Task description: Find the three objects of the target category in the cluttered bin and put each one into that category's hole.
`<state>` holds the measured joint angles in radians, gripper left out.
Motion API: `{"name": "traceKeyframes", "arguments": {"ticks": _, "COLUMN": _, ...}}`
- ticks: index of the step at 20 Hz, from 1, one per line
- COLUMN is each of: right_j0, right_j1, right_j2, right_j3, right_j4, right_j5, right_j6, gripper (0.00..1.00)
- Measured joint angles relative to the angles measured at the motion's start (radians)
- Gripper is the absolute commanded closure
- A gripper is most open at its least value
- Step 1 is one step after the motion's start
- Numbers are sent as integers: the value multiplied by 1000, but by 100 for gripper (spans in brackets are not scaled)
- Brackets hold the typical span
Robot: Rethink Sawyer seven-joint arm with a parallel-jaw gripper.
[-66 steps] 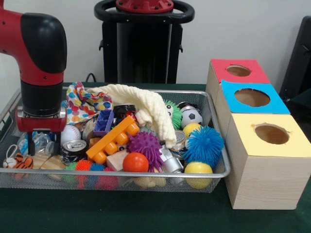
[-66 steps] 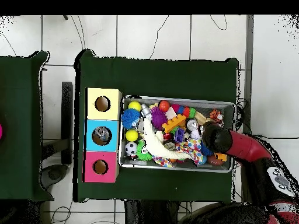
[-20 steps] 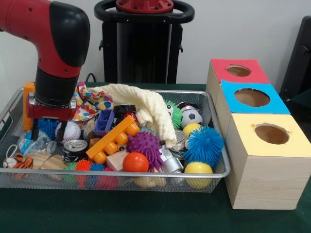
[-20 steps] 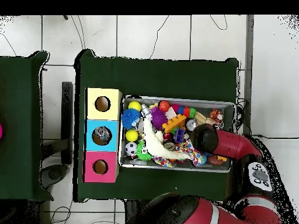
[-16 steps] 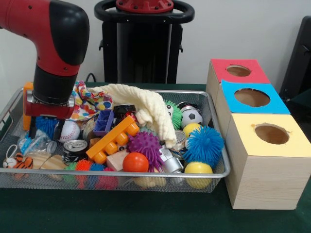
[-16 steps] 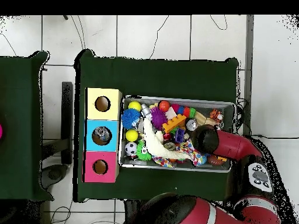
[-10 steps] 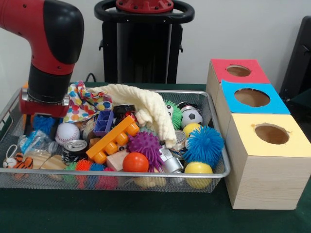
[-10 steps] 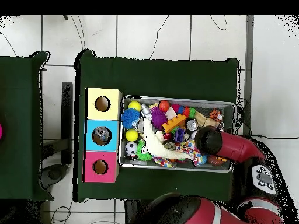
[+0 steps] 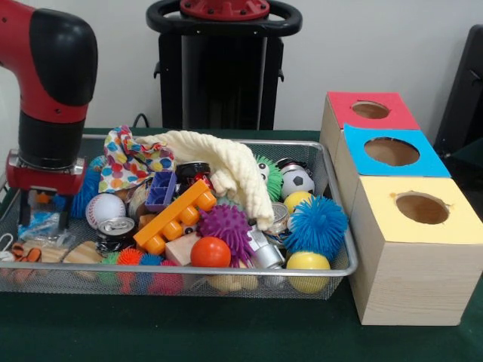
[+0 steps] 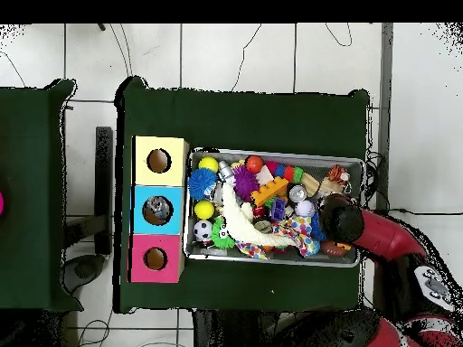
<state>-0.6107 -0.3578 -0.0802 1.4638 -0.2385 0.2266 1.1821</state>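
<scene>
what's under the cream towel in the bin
The cream towel drapes over the pile. Its hanging end covers part of a green spiky ball and a silver can; a black round thing peeks out beside it. Anything deeper is hidden.

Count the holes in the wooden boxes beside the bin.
3. One hole in the red-topped box, farthest back; one in the blue-topped box, in the middle; one in the yellow-topped box, nearest. None seem hidden.

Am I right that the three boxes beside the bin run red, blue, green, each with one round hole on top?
Not quite: the front view shows the third box topped yellow, not green. The red box and blue box are right, each with one round hole.
</scene>
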Motion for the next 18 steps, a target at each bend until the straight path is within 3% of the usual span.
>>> {"name": "traceKeyframes", "arguments": {"ticks": 18, "right_j0": -29, "right_j1": -2, "right_j2": 34, "right_j3": 0, "right_j4": 0, "right_j5": -39, "right_j6": 0, "gripper": 0}}
